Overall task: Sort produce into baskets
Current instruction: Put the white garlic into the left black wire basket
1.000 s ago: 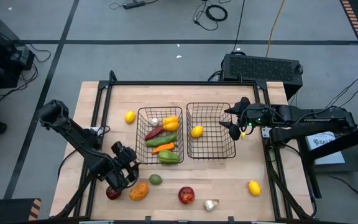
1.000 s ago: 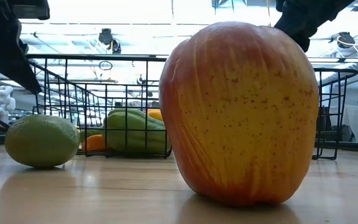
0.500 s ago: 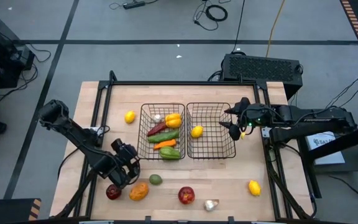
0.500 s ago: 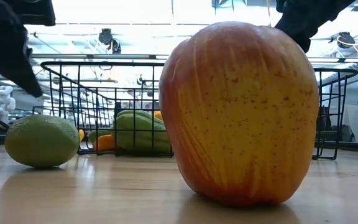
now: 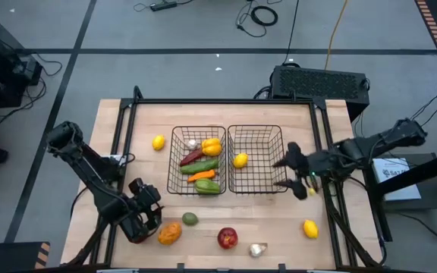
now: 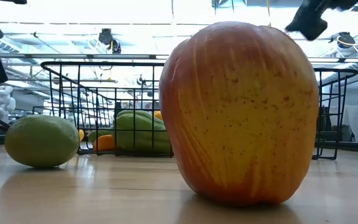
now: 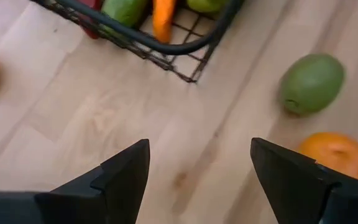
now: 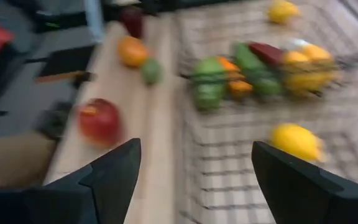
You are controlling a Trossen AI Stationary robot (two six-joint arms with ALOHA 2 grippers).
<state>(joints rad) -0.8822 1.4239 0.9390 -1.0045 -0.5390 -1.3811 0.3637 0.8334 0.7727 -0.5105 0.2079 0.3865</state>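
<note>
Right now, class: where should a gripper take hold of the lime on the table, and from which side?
Grip the lime across its narrow middle, coming from above: it lies on its side on bare table, apart from the orange and the basket.

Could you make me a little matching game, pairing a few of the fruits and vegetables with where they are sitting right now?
Things:
1. lemon
2. green pepper
3. garlic bulb
4. lime

Places:
A. in the left basket, with the other vegetables
B. alone in the right basket
C. on the table, just outside the left basket's near corner
D. at the table's near edge, beside the red apple

Pairs: 1-B, 2-A, 3-D, 4-C
</note>
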